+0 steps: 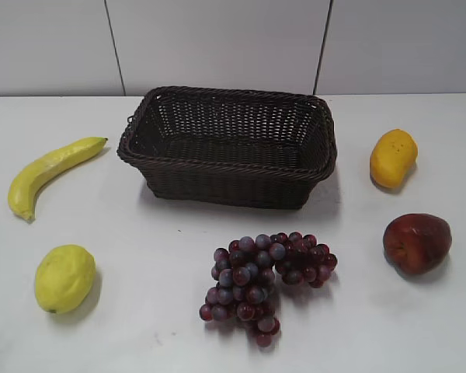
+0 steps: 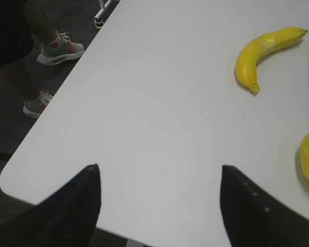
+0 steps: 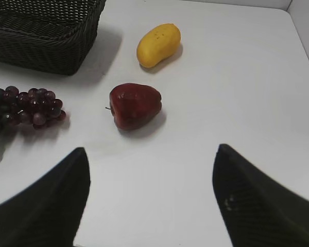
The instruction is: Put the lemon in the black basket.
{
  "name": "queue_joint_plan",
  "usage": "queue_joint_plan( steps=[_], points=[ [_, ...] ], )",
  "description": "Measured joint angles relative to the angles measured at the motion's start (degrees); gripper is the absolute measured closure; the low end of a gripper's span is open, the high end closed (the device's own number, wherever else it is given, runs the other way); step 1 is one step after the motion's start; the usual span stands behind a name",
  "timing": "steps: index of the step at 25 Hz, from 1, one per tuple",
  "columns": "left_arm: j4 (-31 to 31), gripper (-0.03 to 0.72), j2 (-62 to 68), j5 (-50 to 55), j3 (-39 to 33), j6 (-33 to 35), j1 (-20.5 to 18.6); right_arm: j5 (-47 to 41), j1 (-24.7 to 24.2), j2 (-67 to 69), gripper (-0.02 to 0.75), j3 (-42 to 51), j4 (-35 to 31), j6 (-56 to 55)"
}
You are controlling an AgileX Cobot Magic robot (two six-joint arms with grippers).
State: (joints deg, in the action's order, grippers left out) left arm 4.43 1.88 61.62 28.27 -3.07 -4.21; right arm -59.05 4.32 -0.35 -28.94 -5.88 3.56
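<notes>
Lemon (image 1: 64, 277) lies on white table (image 1: 140, 342) at front left, below banana (image 1: 50, 173), well apart from black basket (image 1: 229, 146) at table's middle rear. My left gripper (image 2: 159, 203) hovers over bare table edge, jaws spread, empty; lemon just at its right. My right gripper (image 3: 152, 198) likewise spread, empty, near red apple (image 3: 134, 105), mango (image 3: 158, 45), grapes (image 3: 20, 110)

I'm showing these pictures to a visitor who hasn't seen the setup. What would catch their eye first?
Probably the black basket, big and dark at the back middle of the white table, with nothing in it. Next the purple grapes in front of it, and the lemon alone at the front left, below the banana.
</notes>
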Motion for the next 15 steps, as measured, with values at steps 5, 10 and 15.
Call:
queue_joint_plan(
  steps=[5,10,15],
  points=[
    [0.0,0.148,0.0,0.0,0.0,0.0,0.0,0.0,0.0,0.0,0.176,0.0,0.0,-0.1],
    [0.1,0.148,0.0,0.0,0.0,0.0,0.0,0.0,0.0,0.0,0.176,0.0,0.0,-0.1],
    [0.1,0.148,0.0,0.0,0.0,0.0,0.0,0.0,0.0,0.0,0.176,0.0,0.0,0.0]
  ],
)
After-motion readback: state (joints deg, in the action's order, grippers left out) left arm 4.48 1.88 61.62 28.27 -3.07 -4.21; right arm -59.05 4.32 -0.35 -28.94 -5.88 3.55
